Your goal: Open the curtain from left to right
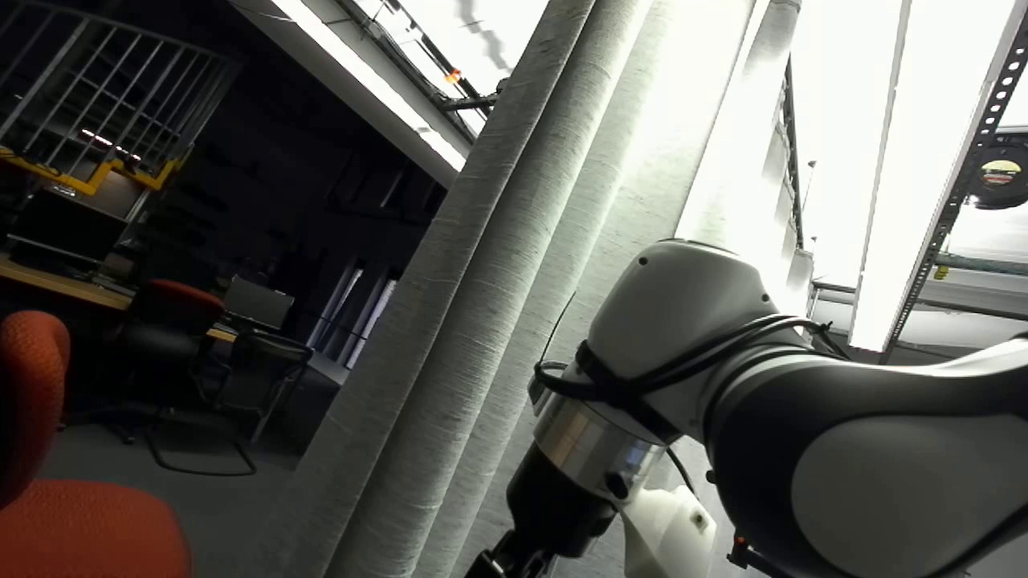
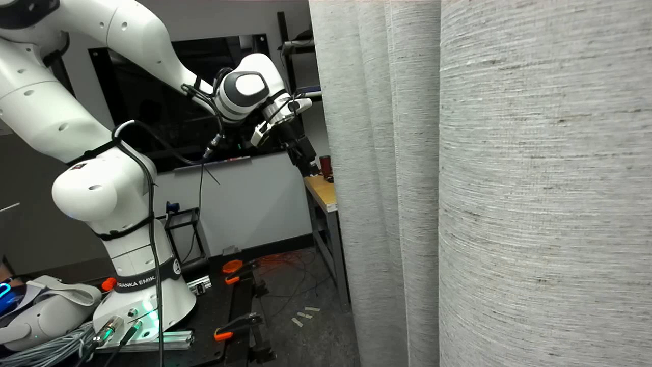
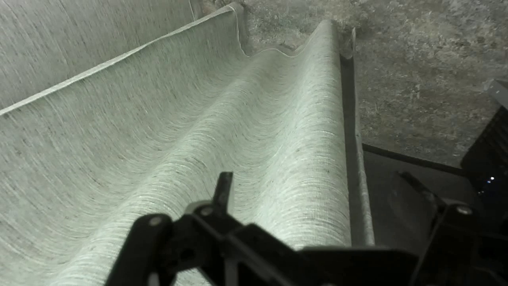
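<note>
The curtain (image 1: 514, 265) hangs tall and pale grey in soft vertical folds beside the arm. It also shows large at the right of an exterior view (image 2: 540, 178) and fills the left and middle of the wrist view (image 3: 198, 131). My gripper (image 3: 315, 174) is open, with its fingers wide apart. One finger stands in front of the folds and the other is past the thin free edge, over dark background. The outer fold and that edge show between the fingers; contact cannot be told. In an exterior view the gripper (image 2: 307, 165) points down near the curtain; elsewhere its tips are cut off.
A wooden-topped table (image 2: 322, 191) with a red cup (image 2: 325, 166) stands behind the curtain's edge. A black screen (image 2: 137, 97) and a white board (image 2: 239, 204) are behind the arm. An orange chair (image 1: 88, 530) stands across the curtain. Clamps (image 2: 239, 326) sit on the base table's edge.
</note>
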